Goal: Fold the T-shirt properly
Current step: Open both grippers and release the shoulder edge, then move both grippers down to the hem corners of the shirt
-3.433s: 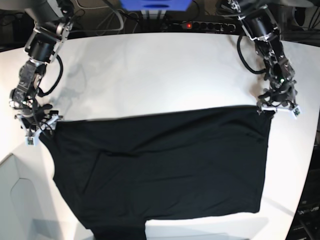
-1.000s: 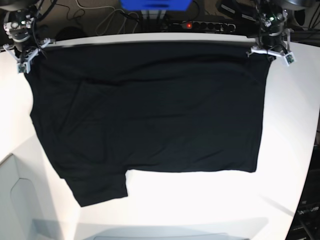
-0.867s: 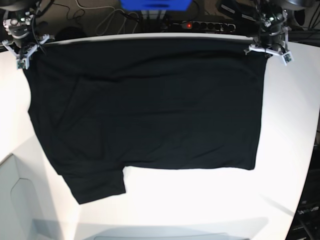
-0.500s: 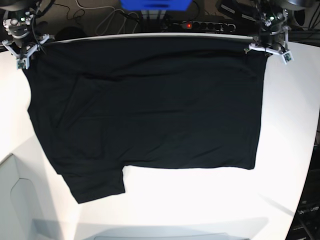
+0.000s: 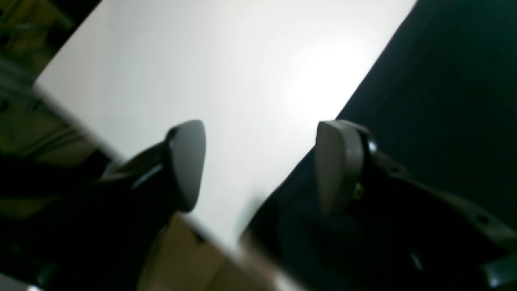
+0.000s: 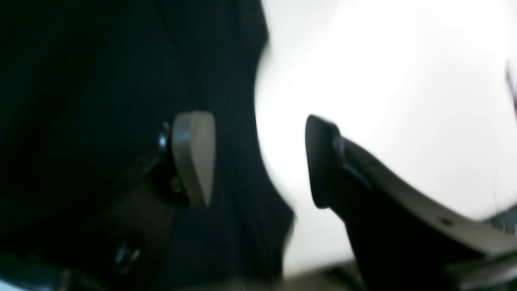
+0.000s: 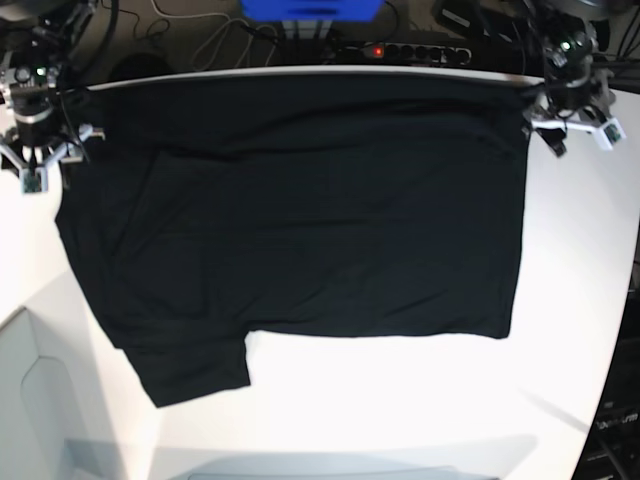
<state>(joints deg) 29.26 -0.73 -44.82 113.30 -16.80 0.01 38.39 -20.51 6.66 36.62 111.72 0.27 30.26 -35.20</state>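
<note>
White table [image 7: 590, 300] fills the base view, with the black T-shirt [image 7: 300, 220] spread flat across it, one sleeve pointing to 7 o'clock. At 2 o'clock the left gripper [image 7: 572, 122] sits just off the shirt's corner, fingers [image 5: 339, 165] spread wide, holding nothing. At 10 o'clock the right gripper [image 7: 38, 160] is likewise wide apart and empty.

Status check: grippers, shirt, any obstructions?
Left gripper open, nothing held. Right gripper open, nothing held. T-shirt spread flat on the table, far edge at the table's back. Nothing in the way.
</note>
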